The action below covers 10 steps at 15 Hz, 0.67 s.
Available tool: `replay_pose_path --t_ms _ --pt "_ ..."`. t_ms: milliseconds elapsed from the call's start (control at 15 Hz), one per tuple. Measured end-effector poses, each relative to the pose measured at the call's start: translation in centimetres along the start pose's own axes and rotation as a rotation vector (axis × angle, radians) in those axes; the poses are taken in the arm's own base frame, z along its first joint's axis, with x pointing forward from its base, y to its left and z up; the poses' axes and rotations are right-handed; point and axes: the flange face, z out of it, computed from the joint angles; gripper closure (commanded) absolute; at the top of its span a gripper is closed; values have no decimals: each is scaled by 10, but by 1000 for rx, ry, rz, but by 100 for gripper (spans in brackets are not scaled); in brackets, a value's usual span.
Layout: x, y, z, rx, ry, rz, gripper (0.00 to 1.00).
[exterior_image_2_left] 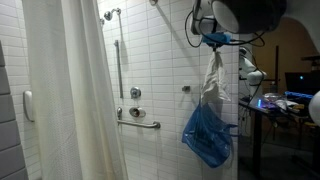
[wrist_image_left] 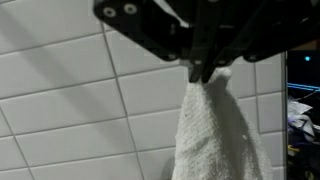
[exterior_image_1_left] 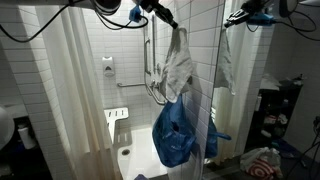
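tool [wrist_image_left: 205, 70] clamping towel [wrist_image_left: 215, 135], blue bag [exterior_image_2_left: 208, 138] exterior-only

place: shower room, apparently — tiled wall [exterior_image_2_left: 165, 55] | curtain [exterior_image_2_left: 65, 90] | grab bar [exterior_image_2_left: 141, 123]

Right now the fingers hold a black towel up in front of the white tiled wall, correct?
No: the towel in the fingers is white, not black, as the wrist view shows. It does hang in front of the white tiled wall.

One white towel [exterior_image_1_left: 177, 62] at upper centre, one blue bag [exterior_image_1_left: 178, 135] below it, one shower curtain [exterior_image_1_left: 70, 90] at left, two metal wall bars [exterior_image_2_left: 122, 65].
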Motion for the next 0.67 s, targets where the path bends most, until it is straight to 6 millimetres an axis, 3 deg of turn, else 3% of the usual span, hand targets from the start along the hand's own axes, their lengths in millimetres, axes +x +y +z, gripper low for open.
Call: replay_pose_path --t_ms 333,667 --pt "32 4 5 -37 9 30 99" --pt "38 -19 3 -39 18 -16 99"
